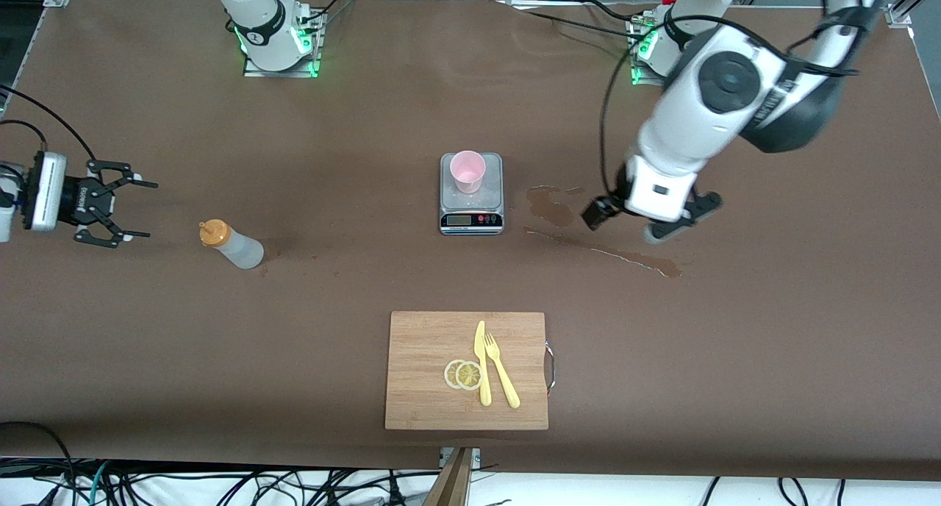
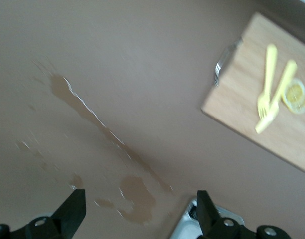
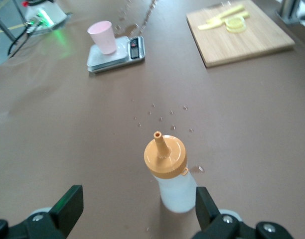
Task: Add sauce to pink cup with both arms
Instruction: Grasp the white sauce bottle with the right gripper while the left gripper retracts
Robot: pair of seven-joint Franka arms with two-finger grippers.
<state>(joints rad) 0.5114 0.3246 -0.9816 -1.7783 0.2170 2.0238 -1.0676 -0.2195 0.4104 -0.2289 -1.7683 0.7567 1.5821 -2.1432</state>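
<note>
Starting lowest in the front view: a bamboo cutting board (image 1: 466,370) is sitting at the bottom centre, flat and grainy, with a pale yellow plastic knife (image 1: 482,362), a matching fork (image 1: 501,370) and two thin lemon slices (image 1: 464,374) lying on it. None of that looks like part of the job.

Moving up to mid-frame, the sauce bottle (image 1: 232,245) is standing on the brown counter (image 1: 331,160) toward the frame's left, a soft-looking whitish squeeze bottle with an orange nozzle cap. The right claw (image 1: 131,209) is hovering at the far left of the frame, fingers spread wide and pointing at the bottle, holding nothing. So I'd say we're at the reach-for-the-bottle step; the next move needs the fingers lined up around the bottle's round body and a gentle squeeze, since it looks like it would tip or squirt easily.

Right of centre, the left claw (image 1: 639,219) is hanging over some shiny spill marks (image 1: 555,208), fingers apart and empty too.

Highest up, near frame centre, the pink cup (image 1: 467,170) is sitting upright on a small silver scale (image 1: 471,193): tapered, translucent, round rim, looking empty so far.
</note>
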